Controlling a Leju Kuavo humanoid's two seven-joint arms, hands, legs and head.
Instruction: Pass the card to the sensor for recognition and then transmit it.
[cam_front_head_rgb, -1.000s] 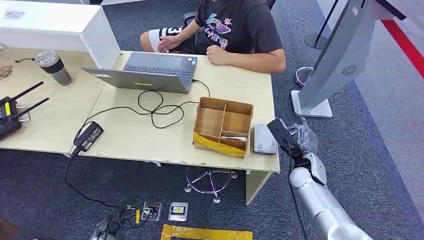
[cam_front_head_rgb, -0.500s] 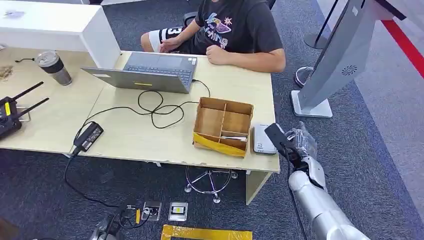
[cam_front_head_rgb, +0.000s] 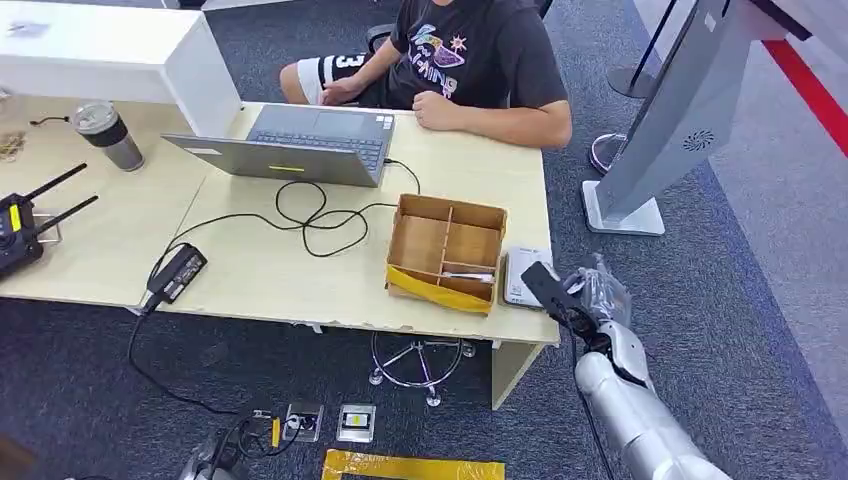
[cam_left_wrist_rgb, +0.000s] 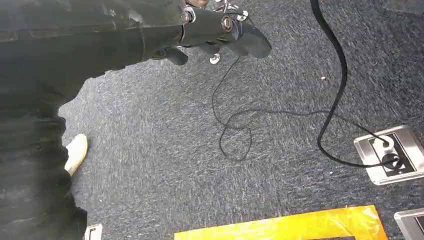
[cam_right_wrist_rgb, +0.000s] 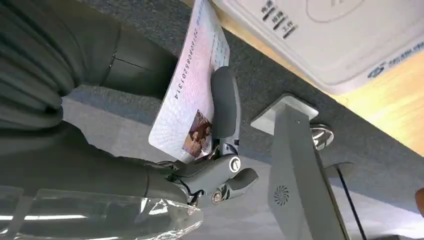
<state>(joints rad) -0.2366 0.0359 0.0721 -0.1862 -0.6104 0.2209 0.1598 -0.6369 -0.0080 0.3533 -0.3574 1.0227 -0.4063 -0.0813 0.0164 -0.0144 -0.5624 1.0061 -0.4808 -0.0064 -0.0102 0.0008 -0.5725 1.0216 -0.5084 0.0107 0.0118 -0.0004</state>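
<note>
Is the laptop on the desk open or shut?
Open: the laptop has its keyboard showing, with its lid laid far back toward the desk.

The card (cam_right_wrist_rgb: 192, 100) bears a number starting with 201608 along one edge; the sensor's (cam_right_wrist_rgb: 345, 35) small print is unreadable.

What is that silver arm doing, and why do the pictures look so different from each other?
The silver arm belongs to a walking robot. The big picture comes from a camera high on its body, looking down at a table. On it lie a laptop, a cardboard box and a flat white card reader. A person sits behind.

The other two pictures come from cameras at its wrists, so they look tipped over. The right hand holds a card close to the reader. The left hand hangs over the carpet, holding nothing, fingers curled.
</note>
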